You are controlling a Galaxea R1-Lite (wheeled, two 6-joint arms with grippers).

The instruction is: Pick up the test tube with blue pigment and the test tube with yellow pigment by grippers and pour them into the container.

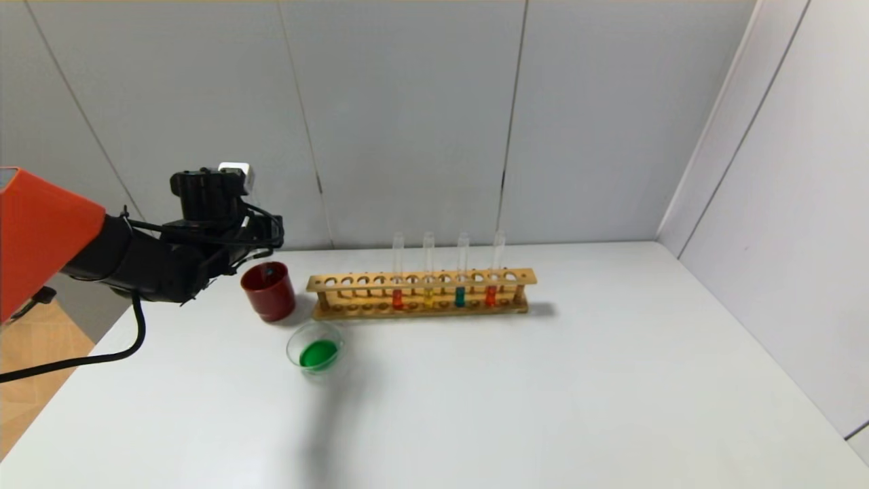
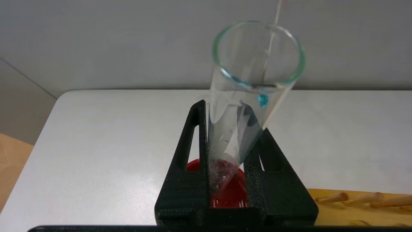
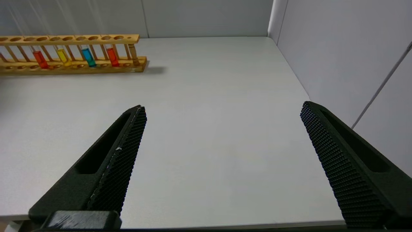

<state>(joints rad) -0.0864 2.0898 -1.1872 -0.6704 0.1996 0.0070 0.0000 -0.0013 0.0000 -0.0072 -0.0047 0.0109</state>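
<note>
Four test tubes stand in one wooden rack point(image 1: 421, 280): two red point(image 1: 398, 299), one yellow point(image 1: 428, 297), one teal-blue point(image 1: 459, 296). A fifth, emptied tube point(image 2: 244, 122) sits between gripper fingers; one red cup point(image 1: 269, 291), one glass dish point(image 1: 316, 346)

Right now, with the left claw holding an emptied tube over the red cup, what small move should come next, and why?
Probably lower the tube into the red cup and open the left claw. Only a blue drop clings inside it, its tip sits above the cup, and the container already holds green liquid. The right claw waits open.
</note>
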